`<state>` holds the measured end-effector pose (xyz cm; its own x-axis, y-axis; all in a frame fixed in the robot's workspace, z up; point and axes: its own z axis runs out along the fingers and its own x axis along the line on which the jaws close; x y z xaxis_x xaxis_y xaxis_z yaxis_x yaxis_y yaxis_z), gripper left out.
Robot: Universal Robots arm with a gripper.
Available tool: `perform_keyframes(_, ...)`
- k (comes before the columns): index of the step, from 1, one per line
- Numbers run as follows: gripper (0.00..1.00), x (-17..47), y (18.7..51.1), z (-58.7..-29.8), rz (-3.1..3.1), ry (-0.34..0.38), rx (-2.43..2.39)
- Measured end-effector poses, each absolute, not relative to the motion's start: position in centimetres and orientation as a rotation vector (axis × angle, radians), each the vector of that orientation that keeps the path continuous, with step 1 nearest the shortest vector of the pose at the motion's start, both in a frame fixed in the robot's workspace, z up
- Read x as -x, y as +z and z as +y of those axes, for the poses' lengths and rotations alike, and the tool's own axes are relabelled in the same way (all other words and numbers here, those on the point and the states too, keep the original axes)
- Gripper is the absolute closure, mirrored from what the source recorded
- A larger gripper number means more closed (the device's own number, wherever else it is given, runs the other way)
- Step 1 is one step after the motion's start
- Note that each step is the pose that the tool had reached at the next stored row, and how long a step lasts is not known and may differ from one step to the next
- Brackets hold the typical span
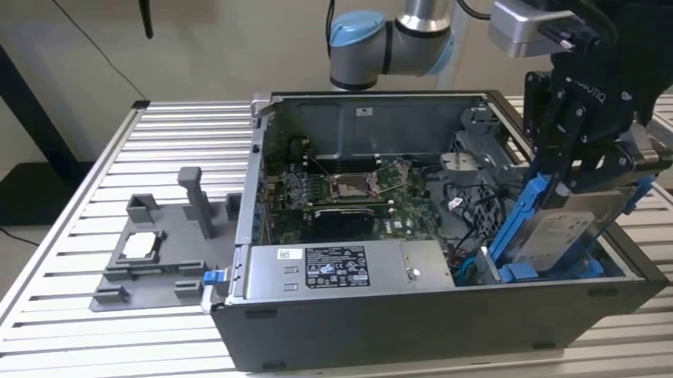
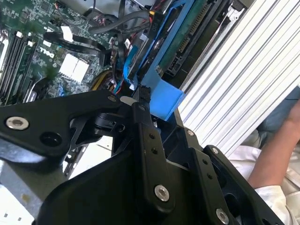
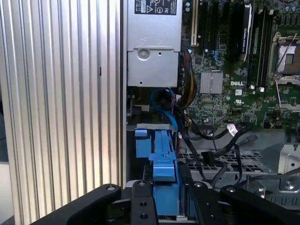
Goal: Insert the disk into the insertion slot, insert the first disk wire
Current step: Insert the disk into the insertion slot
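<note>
The disk [image 1: 563, 230], silver-grey with a white label in a bright blue carrier, stands tilted on edge at the front corner of the open computer case on the exterior view's right. My gripper [image 1: 591, 169] is shut on its upper end. Its lower end sits among the blue clips of the insertion slot [image 1: 522, 273]. In both wrist views the blue carrier [image 2: 161, 61] [image 3: 164, 159] runs out from between my black fingers [image 2: 143, 115]. Loose black disk wires [image 3: 234, 132] with connectors lie beside the bay, and I touch none of them.
The silver power-supply box [image 1: 326, 268] fills the case's front, with the green motherboard [image 1: 347, 189] behind it. A grey fixture [image 1: 158, 252] stands on the slatted table [image 1: 179, 134] at the exterior view's left. A person's sleeve [image 2: 267, 187] is beyond the table edge.
</note>
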<state>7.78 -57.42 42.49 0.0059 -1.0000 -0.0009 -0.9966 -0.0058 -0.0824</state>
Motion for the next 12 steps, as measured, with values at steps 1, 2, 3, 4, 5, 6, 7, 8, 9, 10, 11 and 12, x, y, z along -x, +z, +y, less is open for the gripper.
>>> perform_keyframes(1,0.68,-7.8,42.3,-57.4,2.172,-0.089,2.185)
perform_keyframes(2,0.68,-7.8,42.1,-57.4,2.172,-0.089,2.185)
perform_keyframes(3,0.68,-7.8,42.0,-57.4,2.173,-0.089,2.185)
perform_keyframes(4,0.68,-7.8,41.8,-57.4,2.173,-0.090,2.186)
perform_keyframes(5,0.68,-7.8,41.7,-57.4,2.173,-0.091,2.186)
perform_keyframes(6,0.68,-7.8,41.5,-57.4,2.173,-0.091,2.186)
perform_keyframes(7,0.68,-7.8,41.3,-57.4,2.173,-0.090,2.186)
perform_keyframes(8,0.68,-7.8,41.1,-57.4,2.173,-0.090,2.186)
perform_keyframes(9,0.68,-7.8,40.9,-57.4,2.173,-0.090,2.186)
perform_keyframes(10,0.68,-7.8,40.8,-57.4,2.174,-0.092,2.187)
perform_keyframes(11,0.68,-7.8,40.9,-57.3,2.175,-0.094,2.188)
perform_keyframes(12,0.68,-7.8,40.9,-57.3,2.175,-0.094,2.188)
